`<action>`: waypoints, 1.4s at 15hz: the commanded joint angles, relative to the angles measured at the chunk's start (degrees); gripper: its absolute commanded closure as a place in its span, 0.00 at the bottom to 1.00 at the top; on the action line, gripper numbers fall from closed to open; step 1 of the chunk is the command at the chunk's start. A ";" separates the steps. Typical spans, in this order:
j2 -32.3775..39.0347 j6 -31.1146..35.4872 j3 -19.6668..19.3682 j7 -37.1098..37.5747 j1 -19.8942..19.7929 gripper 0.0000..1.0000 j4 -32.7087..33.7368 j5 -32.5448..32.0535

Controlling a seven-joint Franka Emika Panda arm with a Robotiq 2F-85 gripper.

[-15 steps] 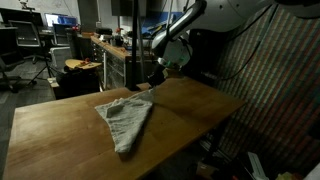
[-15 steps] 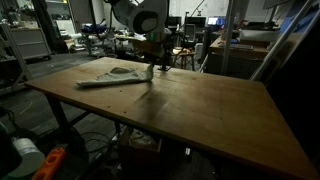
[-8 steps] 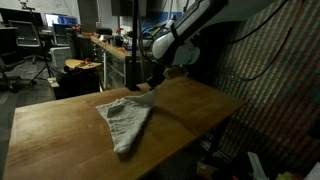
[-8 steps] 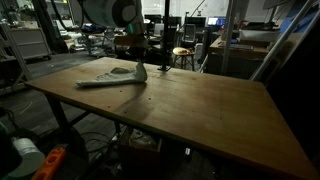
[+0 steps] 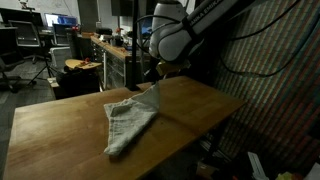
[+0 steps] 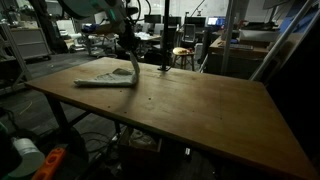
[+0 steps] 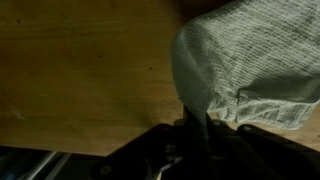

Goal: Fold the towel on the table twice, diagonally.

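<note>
The gripper (image 5: 152, 84) was clamped on a corner of the towel (image 5: 128, 122) above the bench (image 5: 60, 128). One fold looked done, and the second seemed only begun.

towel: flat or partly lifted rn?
Partly lifted: the gripper pinches one corner of the towel above the table; the rest lies flat.

A pale grey woven towel (image 7: 250, 60) fills the upper right, its rounded fold bulging over the brown wooden bench (image 7: 80, 70). A hemmed edge runs along its lower side. At the bottom centre, the dark fingers (image 7: 192, 140) pinch the towel's lower left corner. Below the bench edge everything is dark and blurred.
</note>
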 commanded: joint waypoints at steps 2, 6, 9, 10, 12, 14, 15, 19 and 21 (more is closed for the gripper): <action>-4.92 -8.48 3.68 16.70 2.25 0.99 -0.43 -8.00; -6.62 -15.57 7.96 25.80 3.44 0.99 -0.54 -12.94; -6.39 -21.21 10.79 30.19 4.61 0.99 0.52 -16.49; -6.12 -23.10 11.58 31.26 5.08 0.99 0.87 -17.47; -5.42 -27.54 13.31 33.31 6.30 0.99 1.67 -19.78; -4.75 -32.44 15.01 35.25 7.74 0.99 2.63 -22.12; -4.25 -35.22 15.83 36.20 8.46 0.99 3.39 -23.39; 1.22 -52.20 18.58 40.50 11.57 0.99 9.66 -27.86; 5.28 -60.15 19.12 41.73 13.40 0.99 13.51 -30.70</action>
